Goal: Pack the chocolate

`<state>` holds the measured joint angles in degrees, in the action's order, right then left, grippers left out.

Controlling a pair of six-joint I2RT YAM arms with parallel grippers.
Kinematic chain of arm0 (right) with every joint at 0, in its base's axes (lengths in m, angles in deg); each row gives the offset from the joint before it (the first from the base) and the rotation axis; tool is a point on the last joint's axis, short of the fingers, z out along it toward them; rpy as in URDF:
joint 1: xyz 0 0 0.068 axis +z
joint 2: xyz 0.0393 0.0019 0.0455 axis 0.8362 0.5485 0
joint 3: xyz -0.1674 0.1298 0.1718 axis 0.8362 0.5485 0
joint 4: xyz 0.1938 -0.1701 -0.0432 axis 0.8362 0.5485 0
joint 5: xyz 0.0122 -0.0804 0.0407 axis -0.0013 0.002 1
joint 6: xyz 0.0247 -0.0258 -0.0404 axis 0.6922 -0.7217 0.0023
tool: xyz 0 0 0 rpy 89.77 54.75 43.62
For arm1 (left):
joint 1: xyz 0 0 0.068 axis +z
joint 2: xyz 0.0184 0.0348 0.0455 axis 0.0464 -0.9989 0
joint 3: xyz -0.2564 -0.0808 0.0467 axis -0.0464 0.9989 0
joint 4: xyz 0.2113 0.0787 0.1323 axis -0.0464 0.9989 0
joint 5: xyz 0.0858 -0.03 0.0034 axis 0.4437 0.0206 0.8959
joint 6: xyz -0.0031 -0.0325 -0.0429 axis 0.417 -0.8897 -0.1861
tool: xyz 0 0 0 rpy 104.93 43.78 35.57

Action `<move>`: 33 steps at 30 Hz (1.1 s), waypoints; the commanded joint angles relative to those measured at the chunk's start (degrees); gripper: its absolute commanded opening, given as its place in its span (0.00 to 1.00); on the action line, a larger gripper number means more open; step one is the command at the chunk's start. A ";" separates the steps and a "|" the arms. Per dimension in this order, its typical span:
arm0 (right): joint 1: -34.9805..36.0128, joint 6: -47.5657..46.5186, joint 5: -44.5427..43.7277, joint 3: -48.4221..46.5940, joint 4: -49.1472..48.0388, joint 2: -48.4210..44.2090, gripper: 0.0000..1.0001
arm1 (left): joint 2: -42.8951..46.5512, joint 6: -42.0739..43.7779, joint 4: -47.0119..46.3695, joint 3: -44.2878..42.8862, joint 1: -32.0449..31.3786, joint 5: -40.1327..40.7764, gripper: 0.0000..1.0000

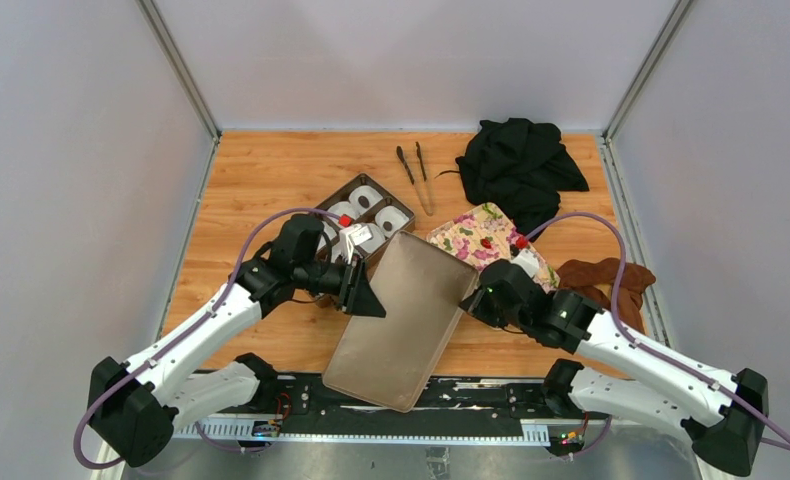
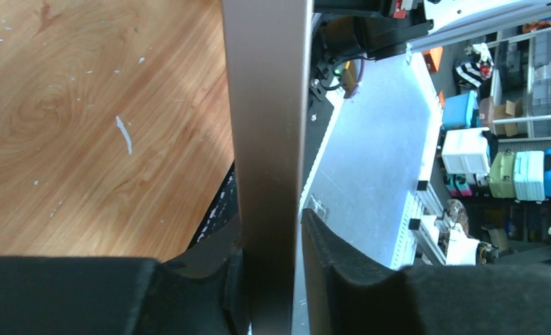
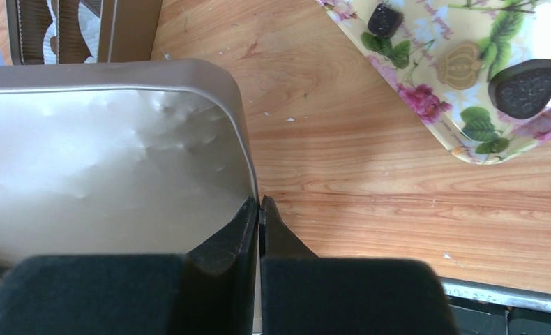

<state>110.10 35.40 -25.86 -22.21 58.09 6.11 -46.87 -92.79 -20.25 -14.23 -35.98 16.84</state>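
Several chocolates (image 3: 526, 87) lie unpacked on the tray (image 3: 426, 105); left gripper (image 2: 271, 234) and right gripper (image 3: 259, 209) each pinch the lid (image 1: 401, 320). Plenty left, I'd say.

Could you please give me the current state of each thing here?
Metal lid: off the box, gripped at both edges.
Box: open.
Left gripper: shut on metal lid.
Right gripper: shut on metal lid.
Chocolate: on floral tray, unpacked.
Tongs: lying unheld.

Satin metal lid (image 1: 401, 320) (dented inside), scuffed wood-grain table (image 1: 271, 180), glossy floral tray (image 3: 461, 66), matt chocolate (image 3: 526, 87).
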 commanded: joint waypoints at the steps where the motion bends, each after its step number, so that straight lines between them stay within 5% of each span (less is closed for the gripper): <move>1: -1.13 1.71 1.66 -0.09 -5.84 0.86 0.00 | -0.34 -1.70 -2.12 0.49 0.13 -3.83 0.27; 6: -1.27 1.84 2.88 -0.66 -7.42 2.35 0.00 | -0.48 -0.54 1.10 -1.68 0.12 -0.45 0.00; 8: -1.41 1.84 3.08 -0.91 -7.45 2.51 0.00 | -0.19 1.00 5.59 -4.05 0.13 3.36 0.00; 13: -1.85 1.28 3.09 -0.97 -7.47 1.55 0.34 | -0.16 5.87 16.29 -11.71 0.16 14.73 0.00; 25: -4.06 -1.24 4.35 -3.26 -6.45 2.20 0.44 | 0.30 7.69 22.15 -20.82 0.13 24.31 0.00; 33: -6.38 -8.04 -1.13 -12.47 5.43 2.68 0.44 | -3.49 16.25 34.41 -38.92 0.11 55.72 0.00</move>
<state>105.40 32.26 -22.69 -29.52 56.19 8.58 -49.12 -81.58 10.18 -47.41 -35.89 53.45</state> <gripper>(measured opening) 0.438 0.235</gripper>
